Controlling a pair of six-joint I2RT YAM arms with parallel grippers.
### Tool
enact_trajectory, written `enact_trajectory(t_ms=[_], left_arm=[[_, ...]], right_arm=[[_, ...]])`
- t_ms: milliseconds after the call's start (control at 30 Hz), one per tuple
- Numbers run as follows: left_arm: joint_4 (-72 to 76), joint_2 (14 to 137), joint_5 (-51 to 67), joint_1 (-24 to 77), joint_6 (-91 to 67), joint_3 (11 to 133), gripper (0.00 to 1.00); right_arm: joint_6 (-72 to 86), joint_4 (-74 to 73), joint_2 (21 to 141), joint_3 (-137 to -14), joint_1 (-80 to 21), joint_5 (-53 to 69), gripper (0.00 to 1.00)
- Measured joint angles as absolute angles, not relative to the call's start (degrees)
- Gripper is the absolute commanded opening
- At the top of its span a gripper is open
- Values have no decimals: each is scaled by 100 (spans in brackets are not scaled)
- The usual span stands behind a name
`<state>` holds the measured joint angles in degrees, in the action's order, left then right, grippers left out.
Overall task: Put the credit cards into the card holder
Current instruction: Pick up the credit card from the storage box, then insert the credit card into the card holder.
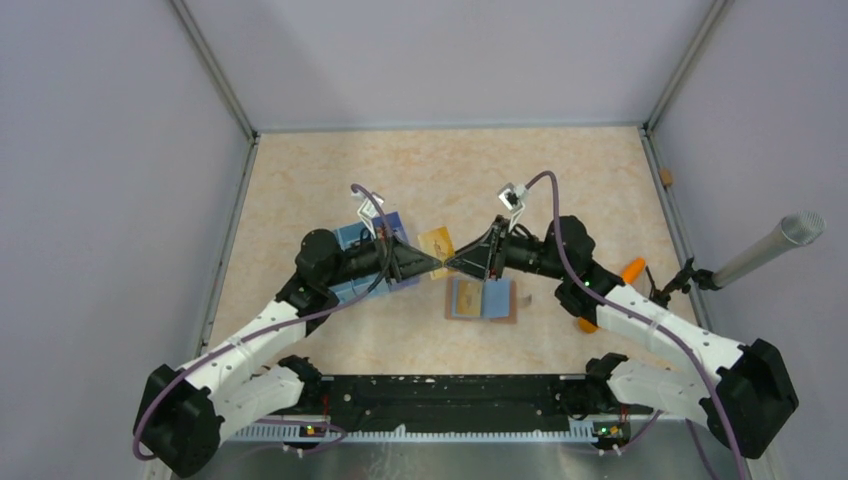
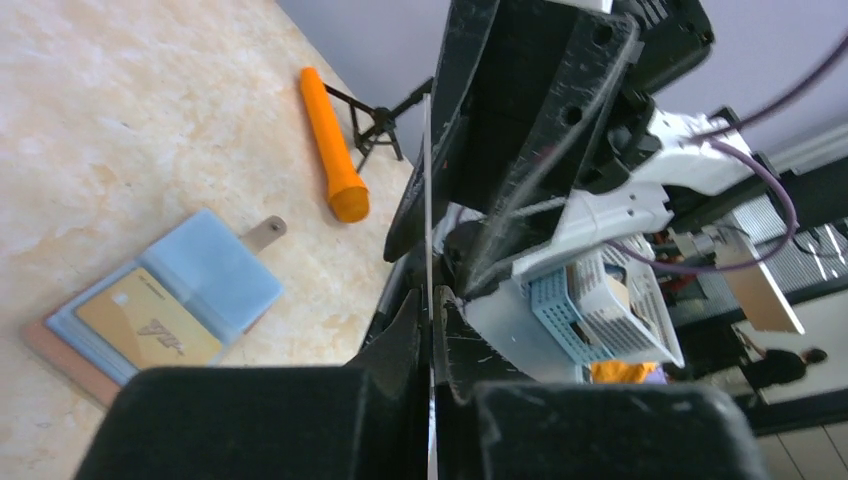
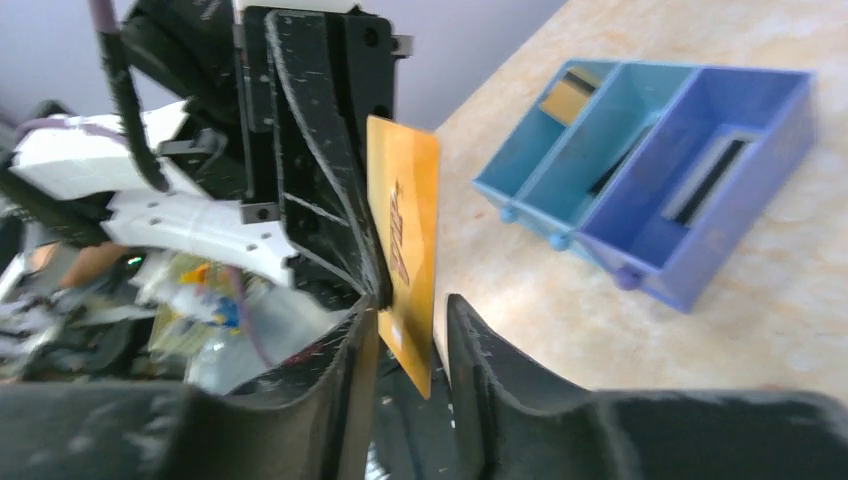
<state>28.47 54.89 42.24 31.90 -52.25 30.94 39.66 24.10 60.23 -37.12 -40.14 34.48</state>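
A yellow-gold credit card point(image 1: 437, 241) is held roughly flat in the air between the two arms, over the middle of the table. My left gripper point(image 2: 432, 300) is shut on it, and the card point(image 2: 428, 200) shows there as a thin edge-on line. My right gripper point(image 3: 410, 310) is open around the same card point(image 3: 405, 230), with a gap on each side. The card holder point(image 1: 482, 299) lies open on the table just below, with a gold card point(image 2: 150, 322) in its left pocket and a light blue flap point(image 2: 212, 275) on the right.
A blue box with divided compartments point(image 3: 650, 170) stands under the left arm point(image 1: 375, 250), with cards in its slots. An orange carrot-shaped object point(image 2: 332, 150) lies by the right arm, next to a small black stand. A grey tube point(image 1: 770, 248) pokes in at the right wall.
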Motion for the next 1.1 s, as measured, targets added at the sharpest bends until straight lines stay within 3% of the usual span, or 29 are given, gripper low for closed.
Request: enact_trajectory(t_ms=[67,133,433,700,1100], left_arm=[[2783,5496,4047,3197,-5177,3094,0],[2639,5568,3887,3186,-5074,3096,0],[1225,7312,3719,3406,-4346,3793,0],[1201,8525,3850,4003,-4209,4150,0],[1881,9452,3948,4287,-4558,4150,0]], right_arm=[[3900,1931,5843,-3715,-4014,3162,60],[3743,1273,5616,-3730,-4016,2622,63],[3669,-1802,5398,-3717,-4034,-106,55],[3913,-2541,5524,-3245,-4034,-622,49],[3966,-2193,6195,-2989,-4034,-530,38]])
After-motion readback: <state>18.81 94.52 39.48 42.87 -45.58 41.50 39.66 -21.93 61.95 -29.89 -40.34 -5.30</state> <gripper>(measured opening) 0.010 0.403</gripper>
